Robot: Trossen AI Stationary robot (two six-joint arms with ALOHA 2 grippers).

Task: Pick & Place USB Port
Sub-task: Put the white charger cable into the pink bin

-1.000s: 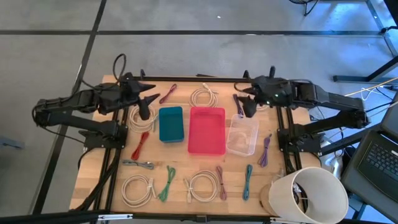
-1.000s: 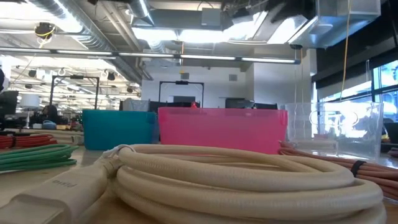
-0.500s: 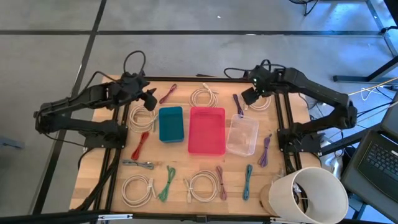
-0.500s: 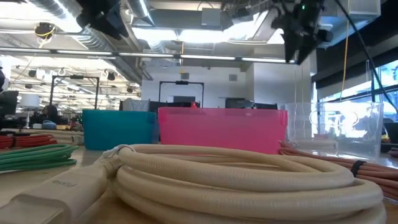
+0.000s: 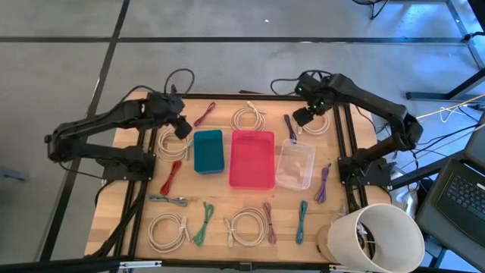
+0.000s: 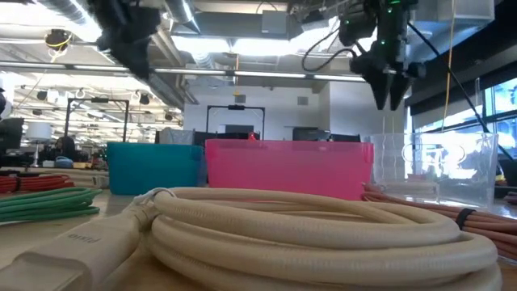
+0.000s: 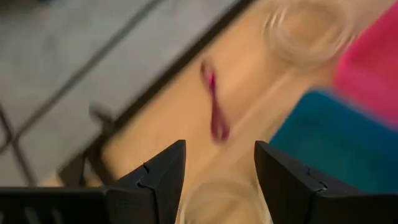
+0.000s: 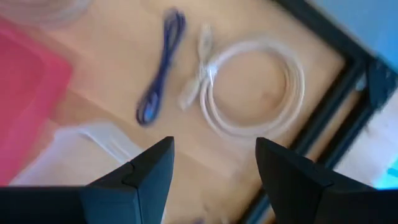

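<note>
Several cables lie on the wooden table: a maroon bundle [image 5: 204, 114] [image 7: 214, 109], a purple bundle [image 5: 290, 125] [image 8: 158, 68], and white coils [image 5: 246, 117] [image 8: 255, 93]. A teal bin [image 5: 208, 150], a pink bin [image 5: 251, 158] and a clear bin [image 5: 295, 164] stand in a row mid-table. My left gripper [image 5: 183, 127] [image 7: 217, 149] hangs open above the table by the teal bin's far left corner. My right gripper [image 5: 301, 116] [image 8: 214, 146] [image 6: 386, 93] hangs open, pointing down, above the clear bin's far end beside the purple bundle. Neither holds anything.
More cable bundles, green, teal, purple and red [image 5: 171, 176], and white coils [image 5: 168, 230] line the near half of the table. A white bucket [image 5: 375, 235] stands at the near right corner. Black frame posts rise at both sides.
Both arms have unfolded from a tucked pose. Their grippers have swung out and tipped to point down, coming into the low view from above. The right gripper has also moved lower and a little to the right. No cable or bin has moved.
</note>
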